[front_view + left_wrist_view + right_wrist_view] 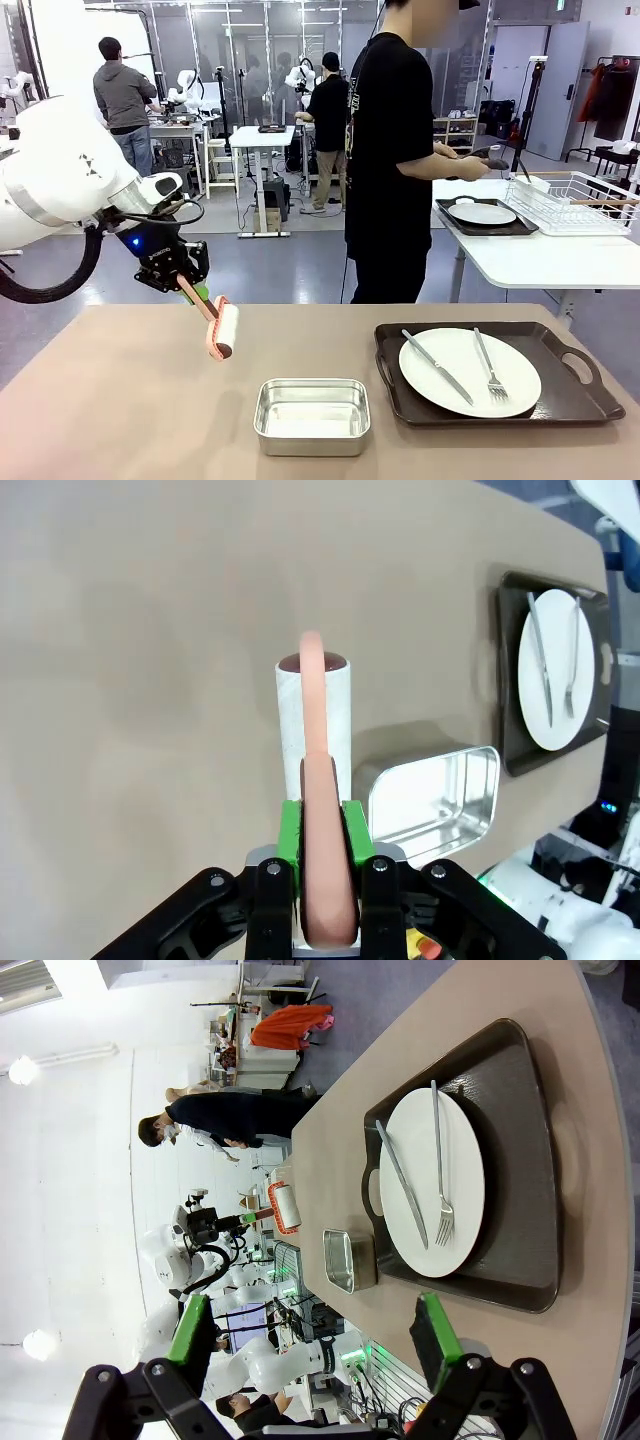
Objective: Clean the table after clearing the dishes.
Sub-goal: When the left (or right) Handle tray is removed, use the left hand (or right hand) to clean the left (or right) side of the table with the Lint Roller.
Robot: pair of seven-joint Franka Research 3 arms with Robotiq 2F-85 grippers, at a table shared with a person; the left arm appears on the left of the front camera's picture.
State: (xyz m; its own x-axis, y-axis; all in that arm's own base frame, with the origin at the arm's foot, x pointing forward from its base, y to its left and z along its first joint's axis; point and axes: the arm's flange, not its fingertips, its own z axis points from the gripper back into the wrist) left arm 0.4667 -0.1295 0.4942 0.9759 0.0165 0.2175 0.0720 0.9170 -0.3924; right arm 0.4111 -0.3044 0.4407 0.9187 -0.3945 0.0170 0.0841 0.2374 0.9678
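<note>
A roller is clamped in the left fingers above the bench, the right fingers are spread wide, and the plate tray at right likely must be cleared first.

Left gripper angled down, clamped on roller handle; right gripper jaws wide apart.

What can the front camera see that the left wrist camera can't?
Front camera's extras: a person in a black shirt beside a white side table with a wire rack. Left wrist camera's extra: a close look at the green pads of the left end effector squeezing the peach handle. Both share the white cylindrical lint roller, the rectangular steel pan, the round white plate on its dark brown tray, and the beige table.
</note>
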